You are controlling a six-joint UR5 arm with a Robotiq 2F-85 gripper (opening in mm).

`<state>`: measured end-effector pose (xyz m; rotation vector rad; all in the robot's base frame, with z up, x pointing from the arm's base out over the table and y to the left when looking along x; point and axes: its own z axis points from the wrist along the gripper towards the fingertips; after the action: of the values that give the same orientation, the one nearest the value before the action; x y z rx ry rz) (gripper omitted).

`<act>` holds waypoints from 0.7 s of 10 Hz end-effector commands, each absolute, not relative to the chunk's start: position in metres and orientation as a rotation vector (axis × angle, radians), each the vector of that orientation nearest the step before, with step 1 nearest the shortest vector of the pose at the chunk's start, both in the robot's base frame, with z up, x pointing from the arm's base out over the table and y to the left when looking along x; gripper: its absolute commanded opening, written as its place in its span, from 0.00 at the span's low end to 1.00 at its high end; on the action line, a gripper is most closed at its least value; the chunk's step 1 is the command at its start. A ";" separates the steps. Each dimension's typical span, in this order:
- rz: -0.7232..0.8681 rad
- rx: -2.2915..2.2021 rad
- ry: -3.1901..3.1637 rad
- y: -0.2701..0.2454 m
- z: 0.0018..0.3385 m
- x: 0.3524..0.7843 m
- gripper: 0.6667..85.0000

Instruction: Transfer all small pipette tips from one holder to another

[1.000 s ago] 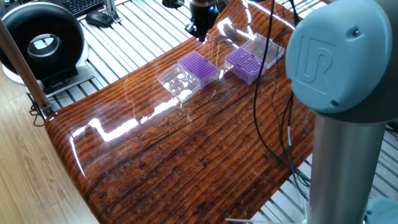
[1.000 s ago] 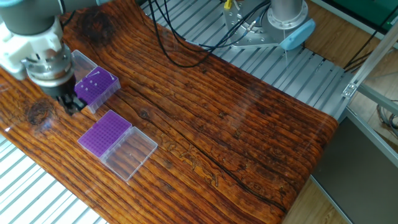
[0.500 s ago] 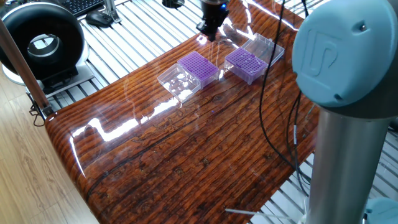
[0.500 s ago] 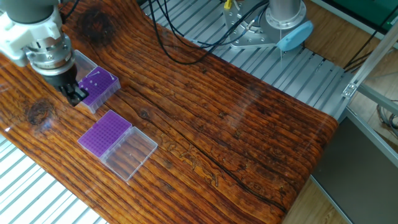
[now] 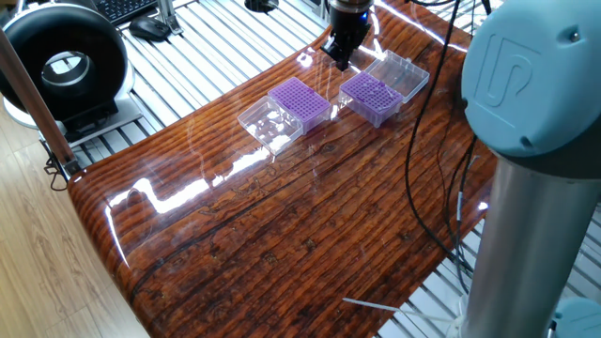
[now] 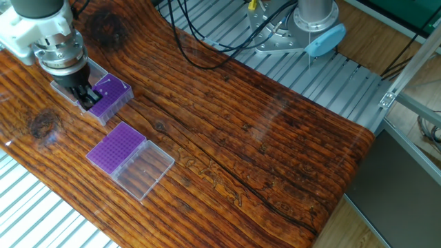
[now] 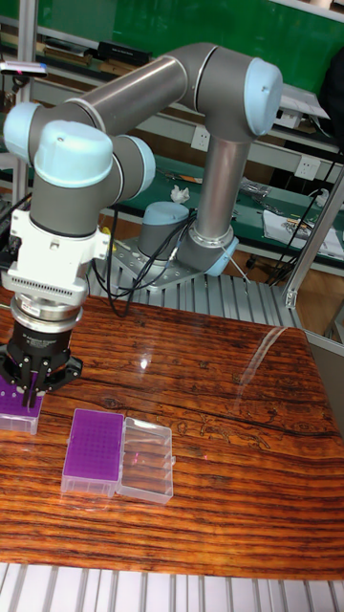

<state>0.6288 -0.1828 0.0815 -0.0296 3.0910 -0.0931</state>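
Observation:
Two purple holders stand on the wooden table, each with a clear lid beside it. The nearer holder (image 5: 299,101) (image 6: 116,148) (image 7: 93,449) carries a dense dotted grid of small empty holes (image 5: 302,94). The farther holder (image 5: 368,97) (image 6: 116,95) (image 7: 17,409) shows only a few pale specks. My gripper (image 5: 340,60) (image 6: 88,100) (image 7: 36,387) hangs over the farther holder's edge. Its fingers are close together, and in the tall fixed view a thin pale sliver, seemingly one tip, shows between them.
Clear lids (image 5: 266,124) (image 5: 400,73) flank the holders. A black round device (image 5: 61,61) and a mouse (image 5: 150,28) sit off the table's far corner. The arm's base (image 6: 313,24) and cables (image 6: 207,58) stand on slatted metal beside the table.
My gripper has travelled a little sideways at the farther holder. Both holders and lids have stayed put.

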 end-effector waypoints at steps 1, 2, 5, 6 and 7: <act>-0.084 -0.018 3.092 -0.185 0.081 0.626 0.00; -0.084 -0.025 3.092 -0.185 0.081 0.626 0.00; -0.062 -0.089 3.086 -0.181 0.081 0.627 0.00; -0.062 -0.075 3.085 -0.181 0.081 0.628 0.00; -0.061 -0.051 3.082 -0.181 0.081 0.629 0.00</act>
<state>0.6268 -0.1835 0.0804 -0.0672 3.0897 -0.0856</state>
